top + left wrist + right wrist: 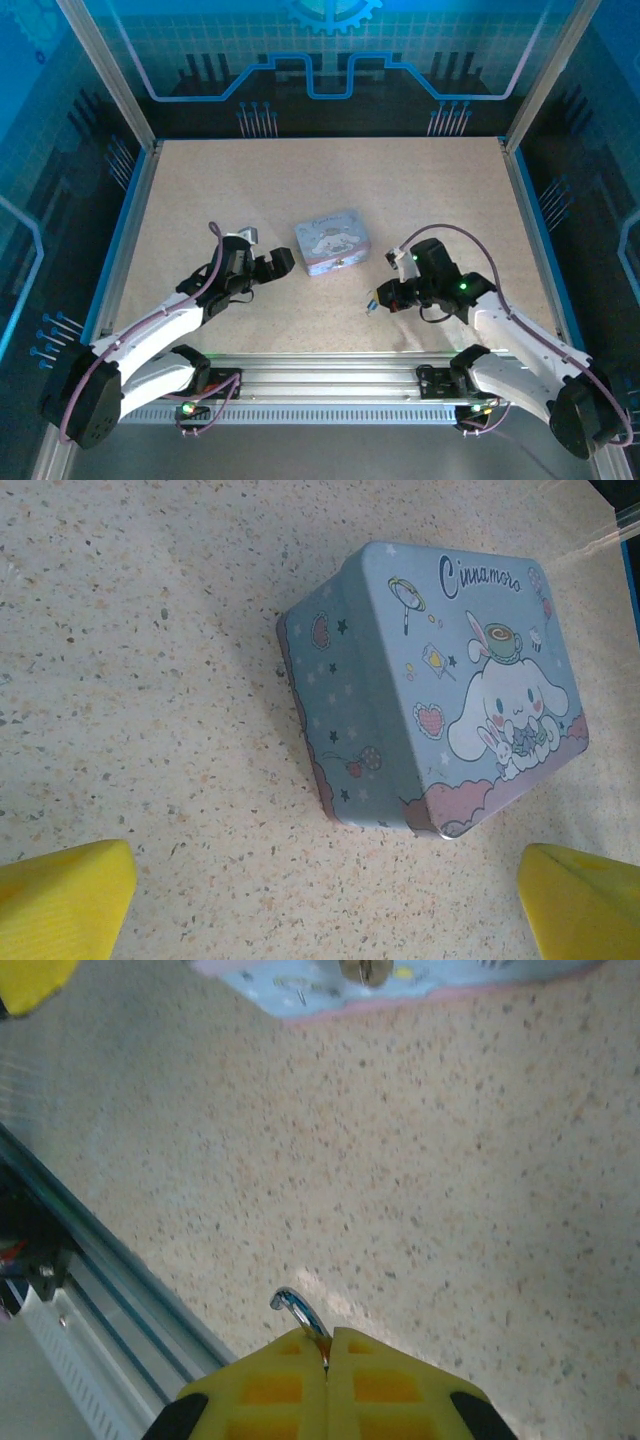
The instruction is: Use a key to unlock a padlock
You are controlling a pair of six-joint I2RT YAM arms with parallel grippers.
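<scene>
Left arm: I see it stretched forward from its base, low over the table (300,180), elbow bent, wrist turned in toward the middle.
Left claw (268,255) (320,905): spread wide, as I read it. One yellow finger (60,895) sits at each lower corner of the wrist view, with bare table between them. It has hold of nothing.
Box (335,240) (450,680): a pale blue tin with a cartoon print, lid up. It lies just ahead of the left claw and a little to one side, apart from both fingers.
Right arm: folded back on itself, elbow out toward the table's right edge, forearm angled down and inward.
Right claw (380,298) (328,1345): pinched tight, the two yellow pads meeting with only a seam between them, and clamped on the key.
Key (370,304) (297,1310): a thin metal sliver poking out past the right claw's tips, its curved end leaning to one side. It is over the table, and I cannot tell whether it touches.
Padlock (365,970): a small brownish lump on the box's near wall, straight ahead of the right claw and well apart from the key's tip. The picture edge cuts it off, so I cannot tell how its loop stands.
</scene>
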